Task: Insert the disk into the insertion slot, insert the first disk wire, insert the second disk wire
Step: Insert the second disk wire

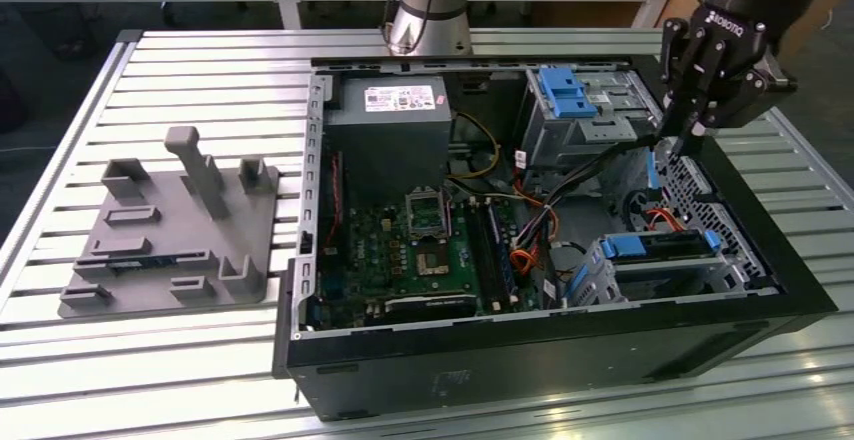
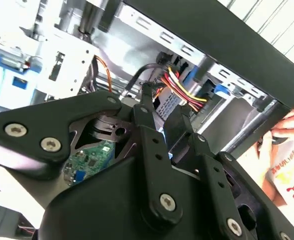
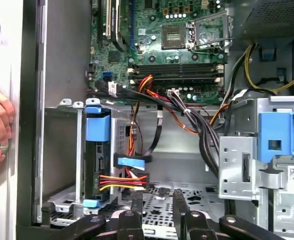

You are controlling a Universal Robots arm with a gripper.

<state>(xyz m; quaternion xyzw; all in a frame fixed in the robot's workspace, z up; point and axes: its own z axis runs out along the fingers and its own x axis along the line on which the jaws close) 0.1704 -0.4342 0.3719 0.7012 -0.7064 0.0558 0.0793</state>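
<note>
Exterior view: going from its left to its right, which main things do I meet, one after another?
Grey plastic stand → left wall of the computer case → green circuit board → disk in its blue frame.

Probably a lab: slatted metal bench, robot arm

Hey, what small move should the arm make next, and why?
Probably ease the gripper, jaws open, toward the black cable's blue-tabbed plug: the disk already sits in the insertion slot, and that plug lies nearest the jaws.
</note>
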